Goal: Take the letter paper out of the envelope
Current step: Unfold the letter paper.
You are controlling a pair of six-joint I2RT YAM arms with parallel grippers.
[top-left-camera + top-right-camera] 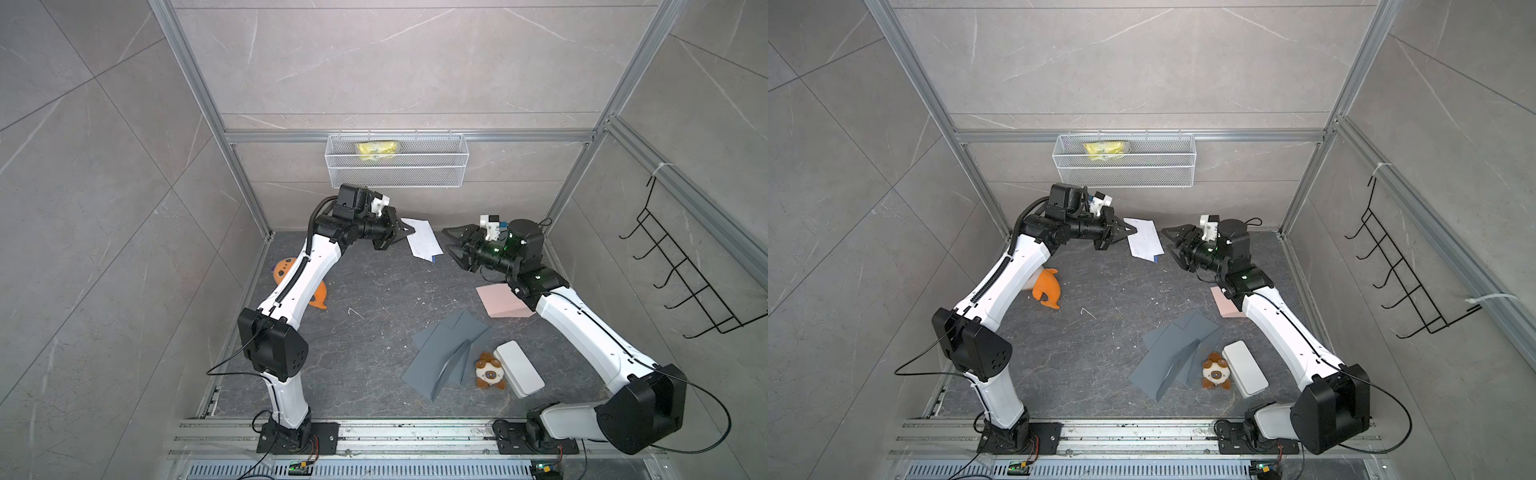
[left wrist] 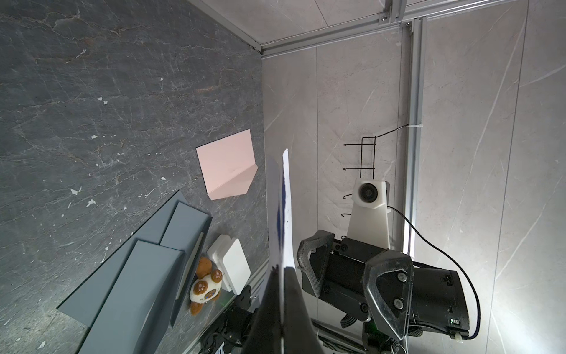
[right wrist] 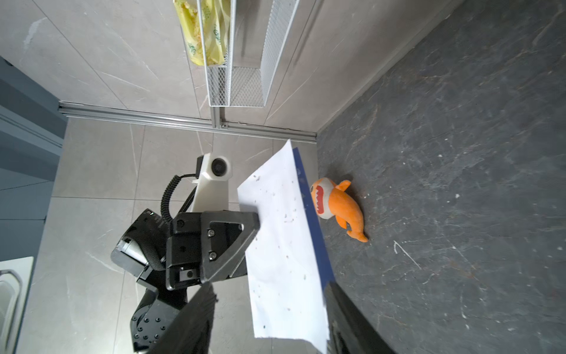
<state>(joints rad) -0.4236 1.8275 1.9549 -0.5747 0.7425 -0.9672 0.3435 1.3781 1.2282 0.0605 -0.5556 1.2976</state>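
Toward the left rear of the table (image 1: 374,291), we found the left gripper (image 1: 405,233) pinching one edge of the white envelope (image 1: 423,241), which it held clear of the surface. A blue strip (image 3: 309,214) along the opposite edge we judged to be the letter paper, not yet drawn out. To the right, the right gripper (image 1: 448,240) stood spread, holding nothing. Risk noted: closing on envelope and paper together would drag both from the left pinch.

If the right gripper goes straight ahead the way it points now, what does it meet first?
Most likely the white paper envelope with a dark blue edge, which the left gripper holds up. Its free edge sits just ahead of the right gripper; depth is unclear.
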